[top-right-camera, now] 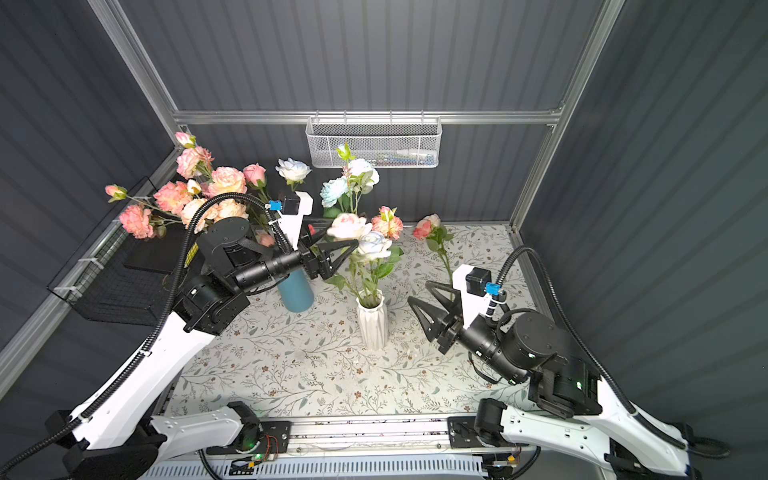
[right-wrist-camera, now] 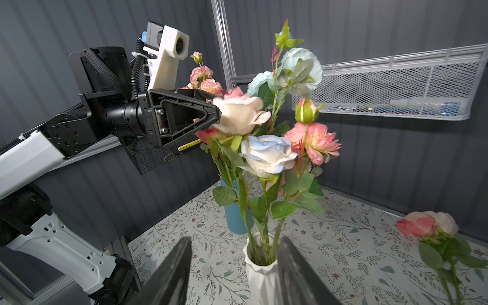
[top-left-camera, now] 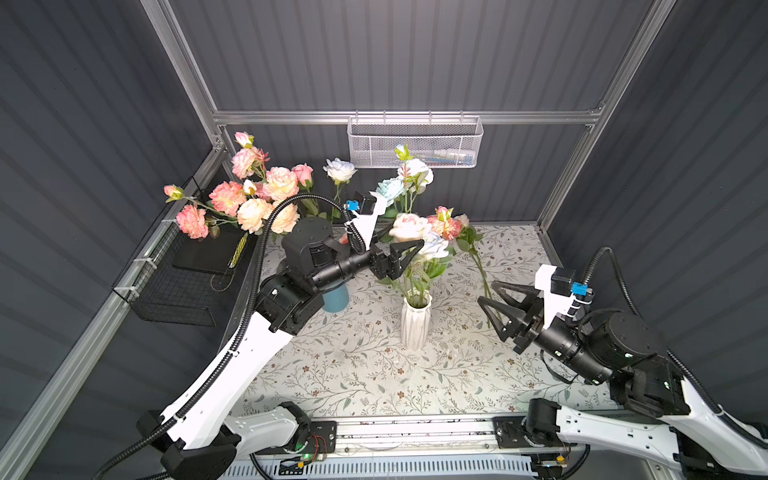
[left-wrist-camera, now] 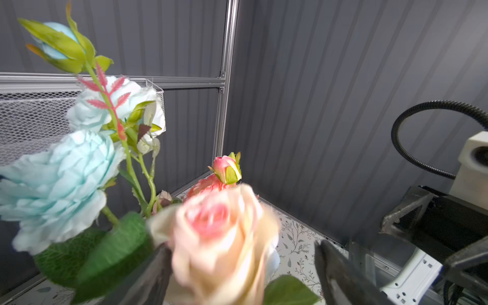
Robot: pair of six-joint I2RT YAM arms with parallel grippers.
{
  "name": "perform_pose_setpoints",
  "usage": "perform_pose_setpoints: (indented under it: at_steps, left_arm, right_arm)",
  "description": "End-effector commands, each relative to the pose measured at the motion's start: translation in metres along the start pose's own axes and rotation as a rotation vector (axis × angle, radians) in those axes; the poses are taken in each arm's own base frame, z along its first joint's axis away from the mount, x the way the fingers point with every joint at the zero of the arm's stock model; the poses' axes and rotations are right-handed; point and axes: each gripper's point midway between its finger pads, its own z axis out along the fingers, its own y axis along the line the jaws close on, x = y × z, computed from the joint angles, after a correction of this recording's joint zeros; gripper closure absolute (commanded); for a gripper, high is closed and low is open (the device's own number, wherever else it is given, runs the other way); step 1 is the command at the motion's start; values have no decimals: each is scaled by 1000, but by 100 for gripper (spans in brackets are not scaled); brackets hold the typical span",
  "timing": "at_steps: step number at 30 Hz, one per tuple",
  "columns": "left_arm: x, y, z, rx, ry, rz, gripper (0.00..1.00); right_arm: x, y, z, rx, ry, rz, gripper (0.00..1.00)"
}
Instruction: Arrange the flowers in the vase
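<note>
**Item 1, white ribbed vase** [top-left-camera: 415, 324]: stands upright at the middle of the floral tablecloth [top-left-camera: 353, 365]. It holds a cream-pink rose [top-left-camera: 409, 226], a white-blue rose [right-wrist-camera: 266, 154], a pink peony [right-wrist-camera: 314, 140] and pale-blue peonies, whose stems crowd its narrow mouth.

**Item 2, left gripper** [left-wrist-camera: 239, 253]: comes in from 9 o'clock at bloom height. Its jaws are parted, one on each side of the cream-pink rose head, and do not pinch it. This looks like a stem let stand on its own once seated.

**Item 3, right gripper** [top-left-camera: 486, 291]: sits at 3 o'clock of the vase, with its jaws spread and nothing between them. It is likely placed there to take the next stem.

**Item 4, loose pink-and-cream rose** [top-right-camera: 426, 227]: lies flat on the cloth at 2 o'clock. Its stem runs toward the right gripper, and it is not yet arranged.

**Item 5, reserve flowers**: a pink and peach bunch [top-left-camera: 253, 195] at 10 o'clock. The arm and the blooms hide their footing.

**Item 6, blue cylindrical container** [top-left-camera: 336, 298]: at 9 o'clock, partly under the left arm.

**Item 7, fixtures**: a white mesh basket [top-left-camera: 415, 143] on the back rail and a black wire basket [top-left-camera: 174, 286] on the left wall
</note>
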Motion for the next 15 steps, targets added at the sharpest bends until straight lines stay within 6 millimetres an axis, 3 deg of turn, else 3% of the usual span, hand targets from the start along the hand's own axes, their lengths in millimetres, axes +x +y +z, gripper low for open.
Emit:
perform_pose_setpoints:
  at_steps: [1, 6, 10, 13, 15]
  left_arm:
    - [-28, -8, -19, -7, -87, 20, 4]
    - [-68, -22, -46, 9, -223, -3, 0]
    - [-92, -30, -79, 0, -339, -35, 0]
    - [-91, -31, -103, -30, -376, -59, 0]
    - [-72, -25, -112, -66, -363, -84, 0]
  right_arm:
    - [5, -4, 3, 26, 7, -5, 43]
    - [19, -10, 9, 60, 41, -1, 39]
    - [41, -24, 16, 124, 103, 10, 38]
    - [67, -37, 23, 160, 167, 45, 38]
    - [87, -51, 26, 184, 209, 93, 38]
